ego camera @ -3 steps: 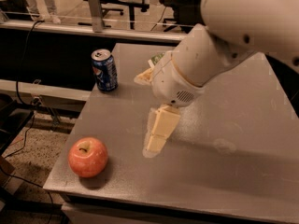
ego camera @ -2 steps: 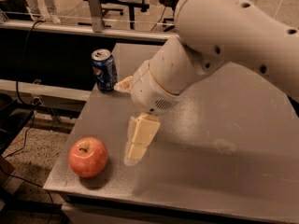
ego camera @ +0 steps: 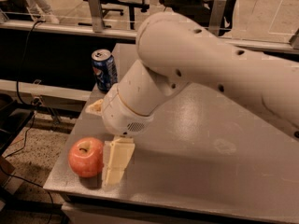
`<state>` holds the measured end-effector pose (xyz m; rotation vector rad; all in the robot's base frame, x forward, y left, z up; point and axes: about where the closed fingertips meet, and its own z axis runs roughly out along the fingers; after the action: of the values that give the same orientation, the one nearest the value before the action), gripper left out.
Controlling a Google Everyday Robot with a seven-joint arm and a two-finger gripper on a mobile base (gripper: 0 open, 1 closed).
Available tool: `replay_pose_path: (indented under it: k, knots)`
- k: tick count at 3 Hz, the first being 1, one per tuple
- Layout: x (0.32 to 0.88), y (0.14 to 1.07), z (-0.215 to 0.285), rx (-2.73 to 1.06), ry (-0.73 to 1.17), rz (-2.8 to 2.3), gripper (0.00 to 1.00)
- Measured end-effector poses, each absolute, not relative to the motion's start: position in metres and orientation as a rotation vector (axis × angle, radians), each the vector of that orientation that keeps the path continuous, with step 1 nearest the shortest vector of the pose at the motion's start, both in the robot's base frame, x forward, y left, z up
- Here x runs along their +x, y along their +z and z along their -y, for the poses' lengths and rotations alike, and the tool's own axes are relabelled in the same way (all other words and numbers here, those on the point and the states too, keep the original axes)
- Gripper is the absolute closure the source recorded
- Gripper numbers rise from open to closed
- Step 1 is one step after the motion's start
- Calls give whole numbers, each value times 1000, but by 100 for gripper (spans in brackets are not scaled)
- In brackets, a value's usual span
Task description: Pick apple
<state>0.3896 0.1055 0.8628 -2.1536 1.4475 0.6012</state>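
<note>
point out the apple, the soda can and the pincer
apple (ego camera: 86, 157): camera view, middle of its red skin
soda can (ego camera: 104, 70): camera view, its blue side wall
pincer (ego camera: 105, 146): camera view, midway between its open fingertips, just beside the apple

Foreground: grey metal table (ego camera: 224, 171), matt, with a soft sheen across the top and a faint pale smudge at right. Left of table: speckled floor (ego camera: 44, 146), crossed by thin black cables (ego camera: 23, 141). Behind table: pale low ledge (ego camera: 51, 88) in front of a dark panel (ego camera: 51, 55), capped by a long light rail (ego camera: 56, 29). On rail: two upright metal posts (ego camera: 95, 6). Beyond rail: tan floor (ego camera: 67, 3) and black wheeled chair base (ego camera: 133, 10). Lighting: warm, dim. Claw (ego camera: 100, 143): low over table's near-left corner, fingers apart.
</note>
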Motion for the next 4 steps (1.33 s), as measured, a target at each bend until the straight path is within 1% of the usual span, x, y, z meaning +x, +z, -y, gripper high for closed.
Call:
replay_pose_path:
  k: [1,3,4]
  knots:
    - [378,853,-118,-2195,627,-1422,3]
    - [376,850,-123,-2213,645,-1426,49]
    - [387,868,-109,-2173,647,-1479,72]
